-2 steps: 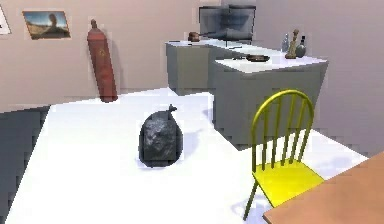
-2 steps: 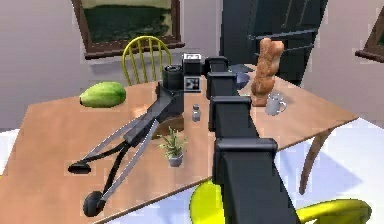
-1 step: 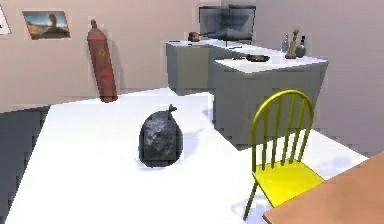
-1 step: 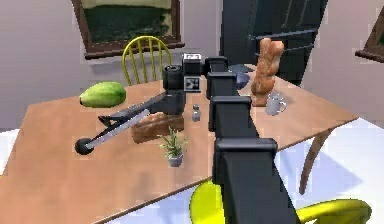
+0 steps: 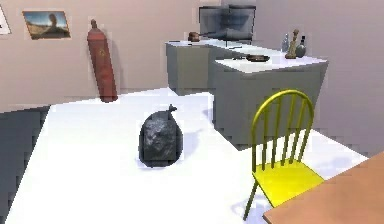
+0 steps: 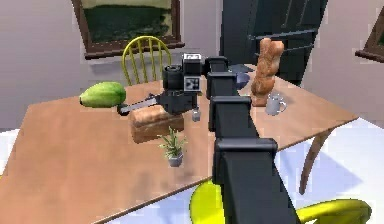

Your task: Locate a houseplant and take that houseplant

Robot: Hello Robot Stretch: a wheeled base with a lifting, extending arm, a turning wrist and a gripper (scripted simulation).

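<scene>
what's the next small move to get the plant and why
Probably draw the arm back a little. The pincer sits up by the brown loaf, while the small potted plant stands lower in the arm side view, closer in along the arm, on the wooden table. The pincer also needs lowering.

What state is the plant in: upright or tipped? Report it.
Upright: the plant stands on its pot on the table, leaves pointing up.

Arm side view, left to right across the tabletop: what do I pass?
Green oblong fruit → small potted houseplant → dark arm bar → tall brown upright object. The loaf and mug overlap neighbours, so they are omitted.
</scene>
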